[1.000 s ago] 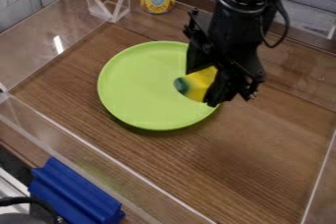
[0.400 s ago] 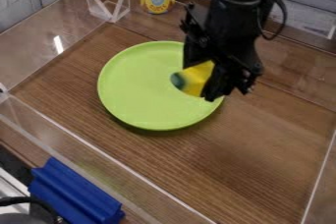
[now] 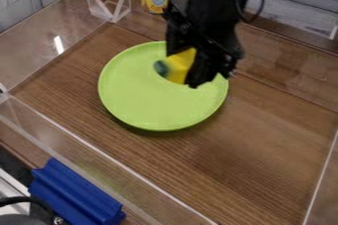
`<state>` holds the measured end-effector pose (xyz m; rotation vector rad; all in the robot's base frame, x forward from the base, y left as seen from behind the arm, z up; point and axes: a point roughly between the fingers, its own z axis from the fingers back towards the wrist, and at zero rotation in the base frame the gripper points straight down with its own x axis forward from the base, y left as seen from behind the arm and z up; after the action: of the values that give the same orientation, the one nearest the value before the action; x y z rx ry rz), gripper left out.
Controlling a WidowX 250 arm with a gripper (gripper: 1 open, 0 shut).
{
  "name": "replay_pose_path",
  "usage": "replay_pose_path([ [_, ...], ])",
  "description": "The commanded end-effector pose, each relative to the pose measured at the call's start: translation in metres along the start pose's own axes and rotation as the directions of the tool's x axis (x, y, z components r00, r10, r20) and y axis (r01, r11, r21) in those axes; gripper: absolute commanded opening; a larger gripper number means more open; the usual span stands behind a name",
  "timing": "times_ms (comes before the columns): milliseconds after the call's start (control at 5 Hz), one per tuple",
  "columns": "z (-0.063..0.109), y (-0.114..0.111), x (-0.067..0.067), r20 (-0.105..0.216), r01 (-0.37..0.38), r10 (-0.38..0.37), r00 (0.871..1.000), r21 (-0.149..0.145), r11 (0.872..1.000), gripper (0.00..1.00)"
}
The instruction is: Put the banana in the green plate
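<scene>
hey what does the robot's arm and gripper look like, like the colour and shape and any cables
The arm is black, with a chunky, blocky build. A thin dark cable loops out at its side near the top. The gripper is black too, with bulky, angular sides. I see no clear markings on either, though the finger shapes are hard to make out.

- Gripper [image 3: 187, 64]: displaced towards the top left of the view, banana [image 3: 176, 68] carried along with it.
- Banana: now appears farther up and left against the green plate [image 3: 154, 104].
- Green plate: more of its right-hand side exposed, the gripper having shifted off that portion.
</scene>
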<state>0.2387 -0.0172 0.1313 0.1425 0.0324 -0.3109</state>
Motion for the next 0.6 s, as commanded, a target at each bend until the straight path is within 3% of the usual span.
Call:
replay_pose_path([
  [0,0.012,0.015,0.006,0.074,-0.050,0.049,0.996,0.015,0.999,0.00],
  [400,0.007,0.032,0.016,0.088,-0.136,0.134,0.987,0.022,0.990,0.00],
])
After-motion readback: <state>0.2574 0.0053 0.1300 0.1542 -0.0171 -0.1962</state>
